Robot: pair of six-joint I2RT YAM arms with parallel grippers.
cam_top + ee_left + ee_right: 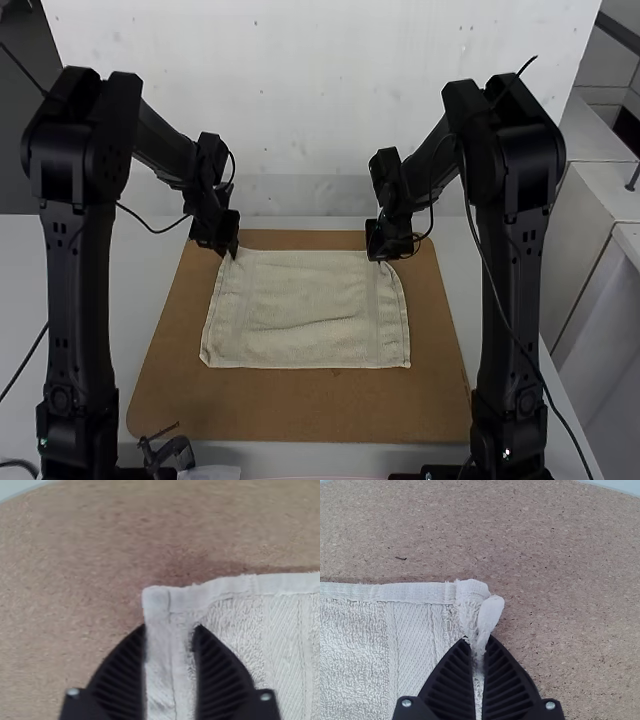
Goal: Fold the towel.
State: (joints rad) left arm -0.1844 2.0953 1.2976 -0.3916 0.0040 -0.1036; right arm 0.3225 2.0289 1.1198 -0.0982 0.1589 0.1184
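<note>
PLACE: lab-style robot station | SIGNS: black left arm, right arm; loose cable; pale desk; speckled brown board

Towel, off-white rectangular terry cloth, one. Hemmed edges; flat woven bands beside the left and right sides. Laid spread on a brown, cork-like board, long edges running left to right. Shallow creases across the middle; far right corner pinched into a small tuck.
</note>
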